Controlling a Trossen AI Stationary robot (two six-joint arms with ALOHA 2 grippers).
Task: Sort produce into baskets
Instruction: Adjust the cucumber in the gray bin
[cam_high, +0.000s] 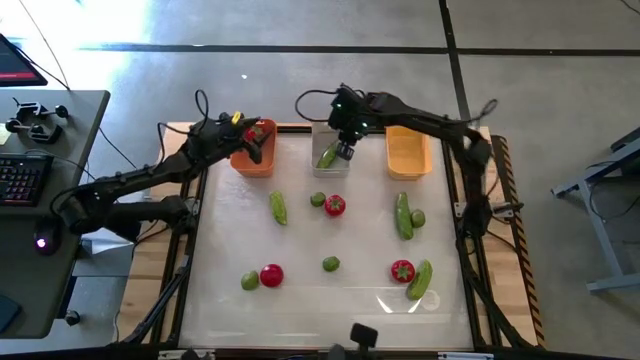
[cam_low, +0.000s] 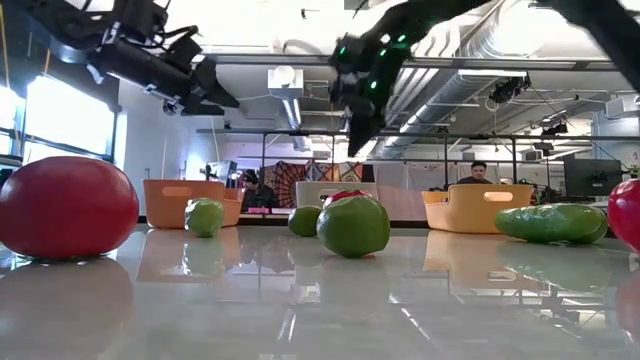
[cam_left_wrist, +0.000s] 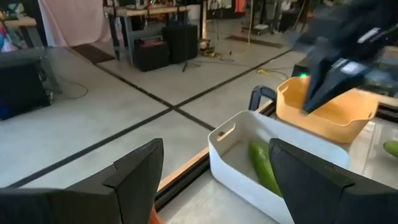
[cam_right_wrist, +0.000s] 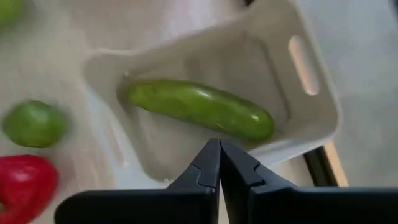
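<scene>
Above the grey bin (cam_high: 330, 160), my right gripper (cam_right_wrist: 219, 163) hangs with its fingers pressed together, holding nothing; a cucumber (cam_right_wrist: 200, 109) lies slantwise inside the bin, just under the tips. My left gripper (cam_left_wrist: 211, 180) hovers over the orange-red bin (cam_high: 254, 158), fingers spread wide and empty, a tomato (cam_high: 257, 131) in that bin below it. The yellow bin (cam_high: 407, 152) stands beside the grey one. No writing or label is legible. More produce lies scattered on the table (cam_high: 330, 300).

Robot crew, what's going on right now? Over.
Right claw shut, over grey bin; cucumber inside. Left claw open, over orange bin. Nothing blocking.
</scene>
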